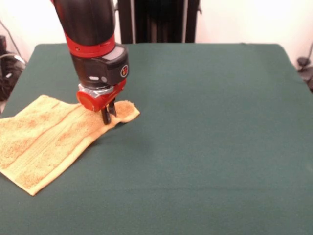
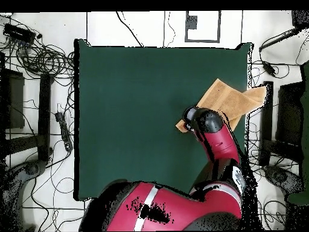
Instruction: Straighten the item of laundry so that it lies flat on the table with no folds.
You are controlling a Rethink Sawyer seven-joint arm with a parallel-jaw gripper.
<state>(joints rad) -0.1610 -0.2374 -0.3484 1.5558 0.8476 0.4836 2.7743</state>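
Fingers [image 1: 108, 113]: two dark tips close together, down on the towel's [image 1: 46, 142] corner nearest the desk's middle; looks like a pinch on the cloth, contact point partly hidden.
Towel: orange, at the desk [image 1: 205, 137] edge, left side in front view; one part hangs past the edge in overhead view [image 2: 232, 99].
Lie: mostly spread, band visible, gripped corner looks doubled over.
Step (judgement): tug that corner outward to unfold it.
Doing it well: pull low and slow toward the desk's middle, away from the edge; release only once flat; avoid dragging the whole towel.
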